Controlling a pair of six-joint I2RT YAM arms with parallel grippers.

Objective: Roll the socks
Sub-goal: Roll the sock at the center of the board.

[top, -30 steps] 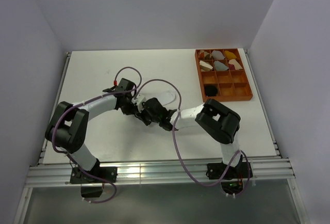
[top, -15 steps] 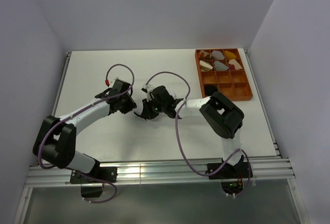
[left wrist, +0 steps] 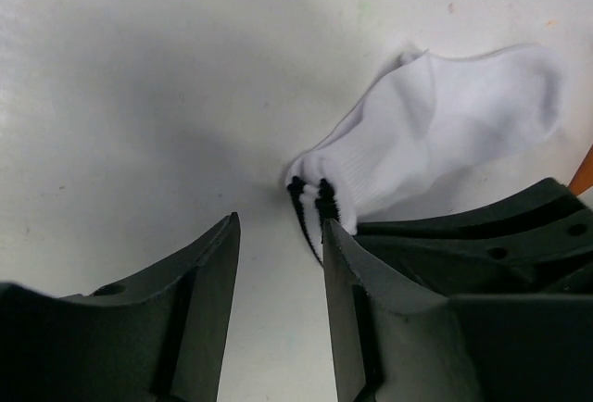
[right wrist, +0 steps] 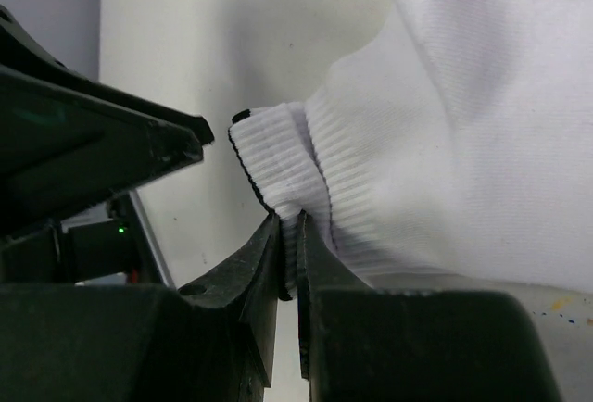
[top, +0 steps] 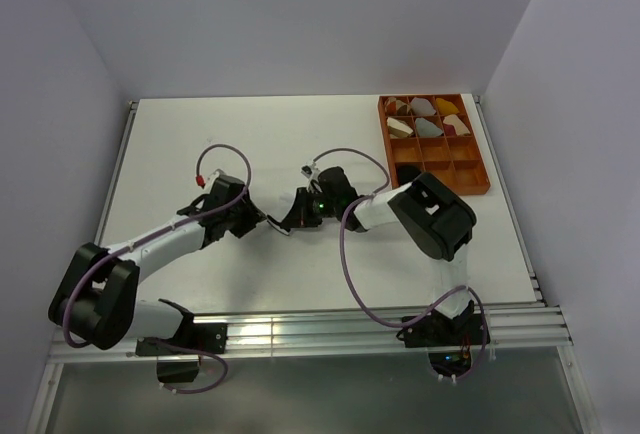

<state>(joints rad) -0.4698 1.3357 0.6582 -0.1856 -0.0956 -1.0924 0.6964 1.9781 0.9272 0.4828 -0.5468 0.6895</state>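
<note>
At right wrist — right tool (right wrist: 289,226) pinching white sock (right wrist: 445,143) cuff | overhead — grip hidden

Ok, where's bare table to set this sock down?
Bare: the far-left table behind the left arm, and the near strip between it and the right arm. Crowded: centre, where left gripper and right gripper meet at the white sock, and the far-right tray.

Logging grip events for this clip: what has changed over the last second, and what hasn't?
The left gripper opened, apparently releasing the white fabric sock with black cuff stripes, and rose slightly. The right gripper turned mostly in place. Unchanged: the right gripper stays shut on the sock's cuff; the orange compartment tray has not moved.
</note>
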